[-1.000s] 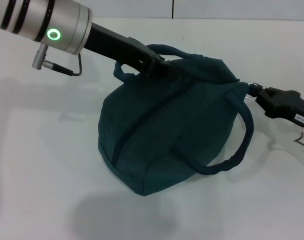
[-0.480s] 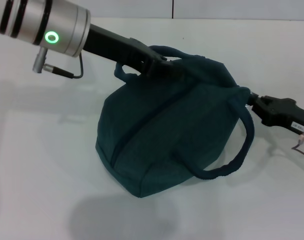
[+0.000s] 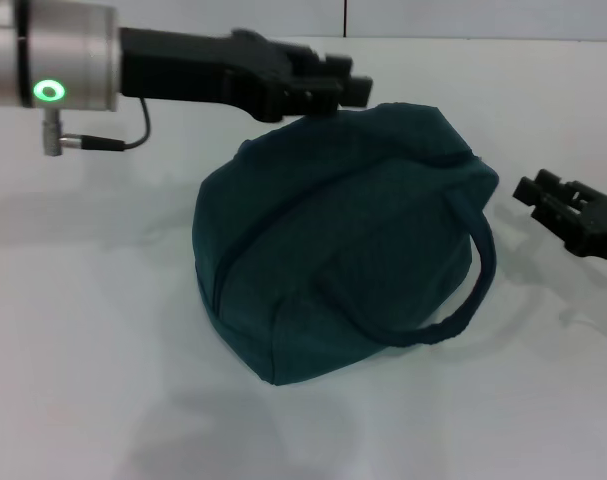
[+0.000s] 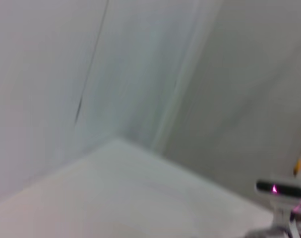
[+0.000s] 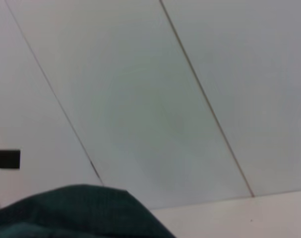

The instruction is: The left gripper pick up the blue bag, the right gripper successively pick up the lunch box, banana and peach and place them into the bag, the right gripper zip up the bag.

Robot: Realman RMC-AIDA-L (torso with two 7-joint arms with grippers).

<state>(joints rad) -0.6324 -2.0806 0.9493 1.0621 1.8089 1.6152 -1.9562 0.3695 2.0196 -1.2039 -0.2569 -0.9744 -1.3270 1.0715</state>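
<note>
The blue bag (image 3: 343,235) sits on the white table, bulging, its top closed, one loop handle (image 3: 473,290) hanging down its near right side. Its top also shows in the right wrist view (image 5: 76,213). My left gripper (image 3: 355,80) hovers just above the bag's far top edge, level, fingers apart and holding nothing. My right gripper (image 3: 541,192) is to the right of the bag, a short gap away, open and empty. The lunch box, banana and peach are out of view.
The white table (image 3: 93,330) spreads around the bag, with a pale wall behind it (image 3: 433,18). A small device with a pink light (image 4: 281,188) shows in the left wrist view.
My left gripper has let go of the bag's far handle and swung up level above the bag. My right gripper has let go at the bag's right end and drawn back right. The bag has settled.
</note>
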